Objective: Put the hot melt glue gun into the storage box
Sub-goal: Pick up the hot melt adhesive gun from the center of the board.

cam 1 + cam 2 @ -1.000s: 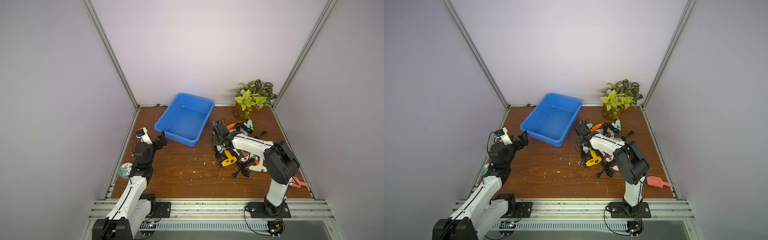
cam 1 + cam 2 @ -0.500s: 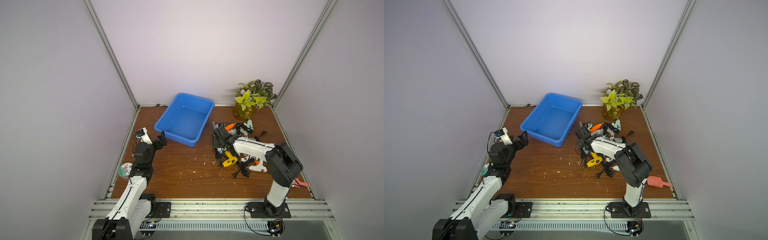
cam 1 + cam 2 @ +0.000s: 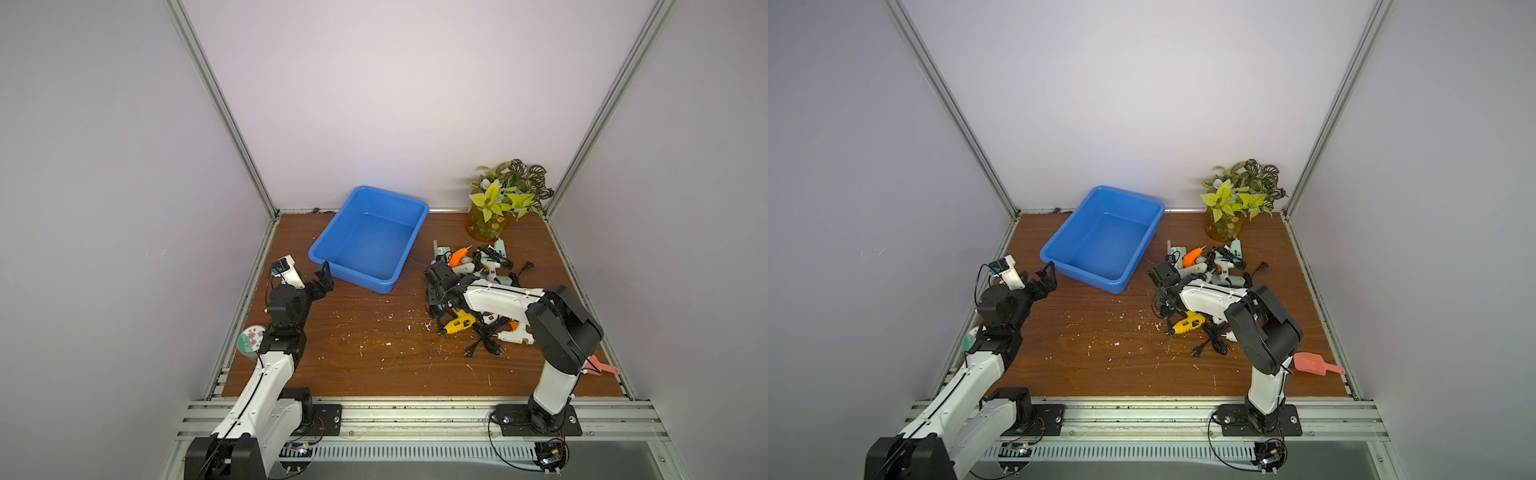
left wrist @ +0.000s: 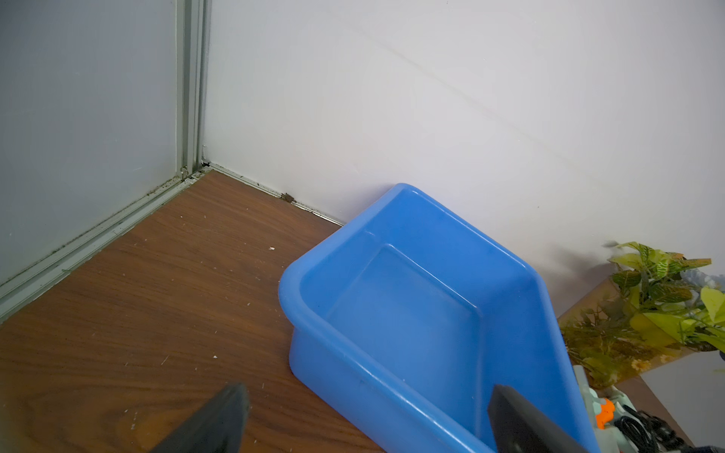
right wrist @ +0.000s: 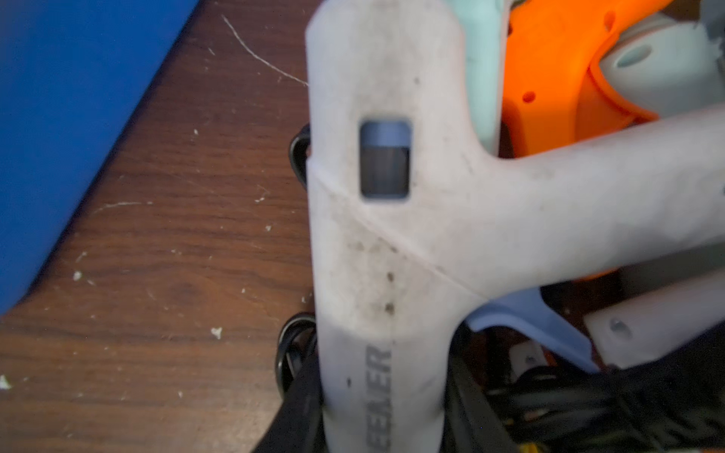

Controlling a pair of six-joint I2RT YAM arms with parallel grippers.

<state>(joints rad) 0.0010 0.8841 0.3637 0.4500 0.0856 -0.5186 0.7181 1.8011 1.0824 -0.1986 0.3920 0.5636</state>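
Note:
The blue storage box [image 3: 357, 277] [image 3: 1092, 277] stands empty at the back of the brown table. To its right lies a pile of hot melt glue guns with black cords: an orange one [image 3: 457, 257], a yellow one [image 3: 457, 325] and white ones. My right gripper [image 3: 436, 291] [image 3: 1165, 291] is down at the pile's left edge. In the right wrist view its black fingers [image 5: 302, 408] press both sides of a white glue gun [image 5: 392, 235], so it is shut on that barrel. My left gripper [image 3: 320, 282] [image 4: 368, 396] hangs open and empty beside the box's near left corner [image 4: 353, 376].
A potted plant [image 3: 505, 199] stands at the back right corner. A pink scoop [image 3: 602, 368] lies at the right edge behind my right arm. A round tin [image 3: 251, 338] sits by the left rail. White glue crumbs are scattered over the table's middle.
My right gripper has sunk a little toward the pile's near left side and its jaws have narrowed onto the white glue gun. The left arm has not moved.

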